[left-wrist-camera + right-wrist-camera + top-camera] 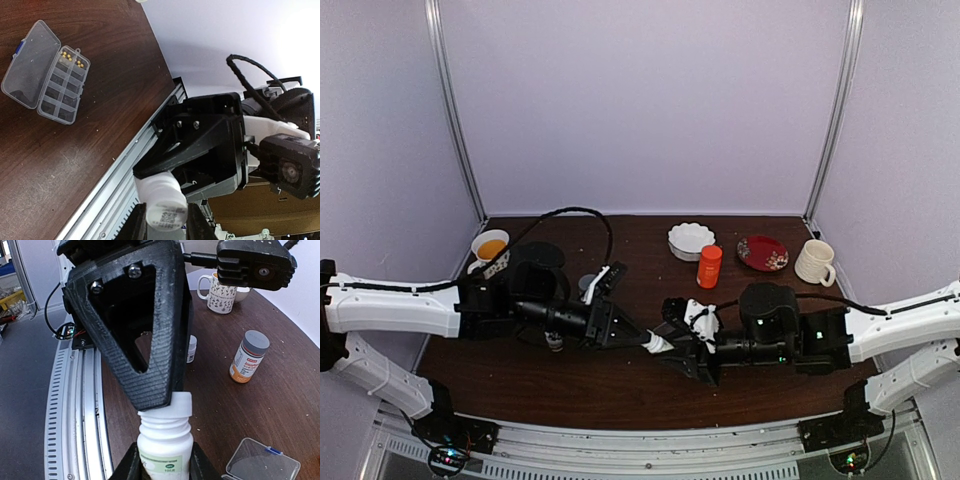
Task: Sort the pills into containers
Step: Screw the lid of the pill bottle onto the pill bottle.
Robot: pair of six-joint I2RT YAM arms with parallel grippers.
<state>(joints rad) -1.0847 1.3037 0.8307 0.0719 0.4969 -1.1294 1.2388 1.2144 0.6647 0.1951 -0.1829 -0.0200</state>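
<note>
Arms stretched inward, left pincer [642, 338] and right pincer [678, 350] meet, both clamped on a white bottle [165, 442].

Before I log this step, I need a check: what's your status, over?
Left gripper and right gripper both shut on the white bottle between them. Open pill box, pills in two end cells. Upright grey-capped bottle apart from box.
</note>
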